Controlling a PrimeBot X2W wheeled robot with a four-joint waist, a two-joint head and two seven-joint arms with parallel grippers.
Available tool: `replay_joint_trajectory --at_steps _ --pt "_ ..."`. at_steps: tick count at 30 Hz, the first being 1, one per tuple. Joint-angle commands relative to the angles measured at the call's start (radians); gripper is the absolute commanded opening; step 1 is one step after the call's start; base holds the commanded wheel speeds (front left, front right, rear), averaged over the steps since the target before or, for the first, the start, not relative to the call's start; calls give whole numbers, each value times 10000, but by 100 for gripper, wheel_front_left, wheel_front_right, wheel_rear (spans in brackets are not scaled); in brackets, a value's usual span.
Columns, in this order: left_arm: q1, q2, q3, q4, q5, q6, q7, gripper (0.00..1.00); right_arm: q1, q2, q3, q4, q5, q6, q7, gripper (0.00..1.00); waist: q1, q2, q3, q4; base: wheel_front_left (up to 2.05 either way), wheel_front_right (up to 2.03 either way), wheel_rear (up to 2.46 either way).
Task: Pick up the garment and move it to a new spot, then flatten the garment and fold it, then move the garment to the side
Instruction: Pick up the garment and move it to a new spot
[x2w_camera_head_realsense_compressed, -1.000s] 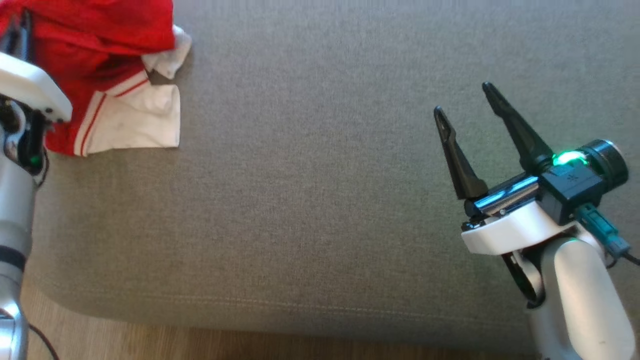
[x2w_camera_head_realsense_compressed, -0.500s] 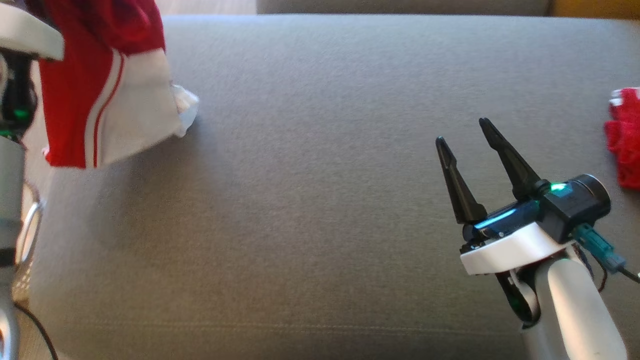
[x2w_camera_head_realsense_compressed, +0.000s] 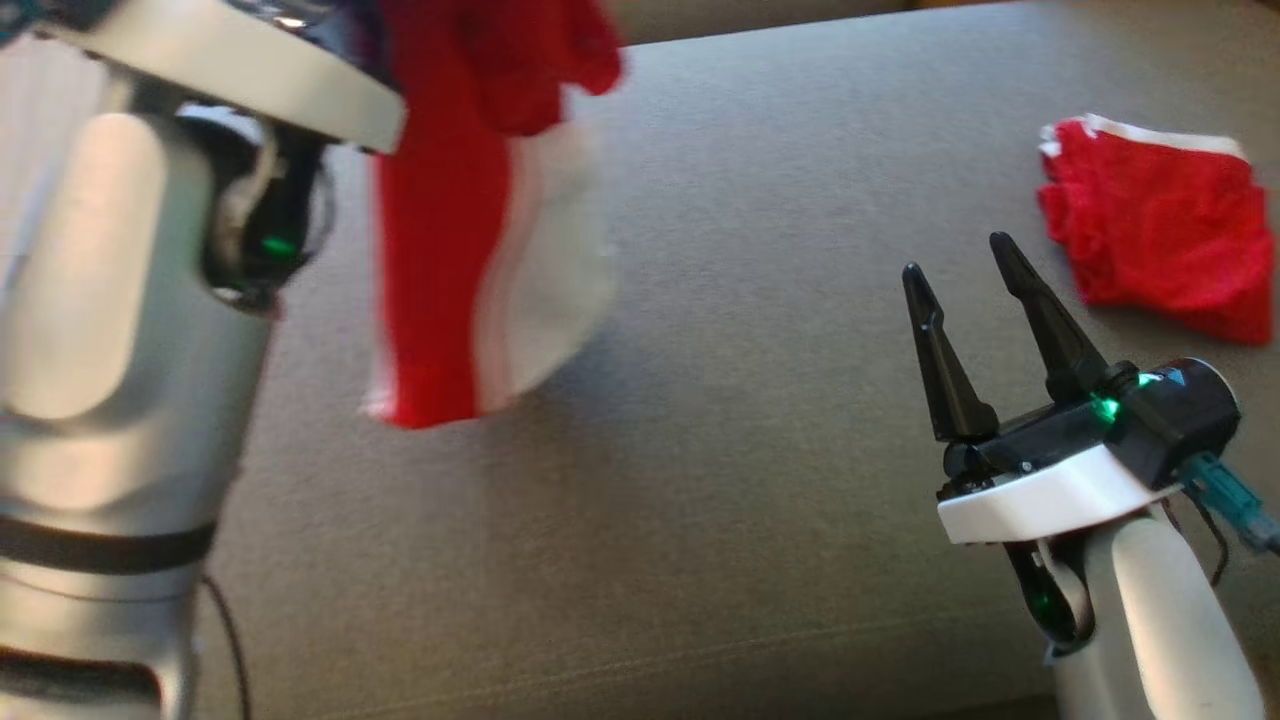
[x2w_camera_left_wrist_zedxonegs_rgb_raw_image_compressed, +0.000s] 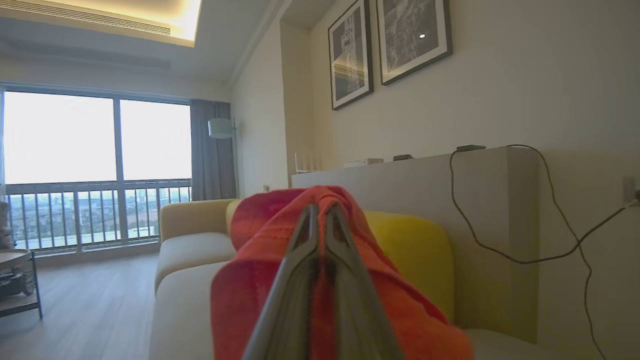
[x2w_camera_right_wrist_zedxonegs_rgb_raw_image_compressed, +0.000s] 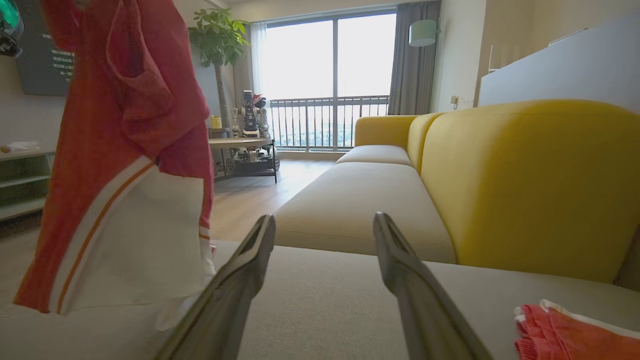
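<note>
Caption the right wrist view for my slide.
Open right hand hovers over the sofa seat; a red-and-white garment hangs at left, a folded red cloth lies at right.

Soft red-and-white cloth garment (x2w_camera_head_realsense_compressed: 440, 300), matt grey woven fabric on sofa (x2w_camera_head_realsense_compressed: 750, 450), glossy white plastic wrist shell (x2w_camera_head_realsense_compressed: 1040, 495).

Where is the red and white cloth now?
The red and white cloth hangs at the head view's upper left, pinched in the left pincer, over the grey sofa seat, across from the open right pincer.

Red garment (x2w_camera_head_realsense_compressed: 440, 250) with striped white panel hangs lengthwise, bunched on top.
</note>
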Motion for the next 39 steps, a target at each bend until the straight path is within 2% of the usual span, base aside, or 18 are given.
replay_joint_trajectory --at_steps 1,6,10,16,20,21,26,27,28,34,39 --pt "-720 5 259 -540 -159 101 70 0 -440 92 169 -270 100 -4 -152 100 1 0 80 -465 0 0 0" --pt "-884 -1038 238 -976 -874 355 123 0 -502 92 14 -148 318 -4 -270 100 1 0 12 -930 0 0 0" --pt "-456 -1165 330 -721 -1004 727 152 0 -492 92 -48 -122 378 -4 -318 100 1 0 39 -1040 0 0 0" --pt "1096 -625 741 1111 -1330 1170 385 0 -490 93 -137 -128 329 -4 -349 100 1 0 303 -829 0 0 0" --pt "1872 -19 760 2835 -1252 1220 600 0 -565 93 -27 -117 232 -4 -355 100 1 0 528 -578 0 0 0" --pt "1872 -19 760 2835 -1252 1220 600 0 -565 93 -27 -117 232 -4 -355 100 1 0 528 -578 0 0 0" --pt "2092 385 790 4630 -1038 1280 216 0 -675 93 137 -59 93 -4 -348 100 1 0 749 -228 0 0 0" --pt "2070 399 819 4922 -1034 1276 67 62 -683 93 177 -39 64 -4 -332 100 1 0 761 -157 0 0 0" --pt "2050 413 810 5176 -996 1252 -95 100 -691 93 227 -13 32 -4 -310 100 1 0 754 -94 0 0 0" --pt "2027 370 856 5979 -934 1010 -1043 100 -597 93 303 179 -170 -4 -165 100 1 0 392 276 0 0 0" --pt "2234 490 868 5572 -558 867 -1418 100 -388 93 245 265 -340 -4 -36 100 1 0 -90 584 0 0 0"
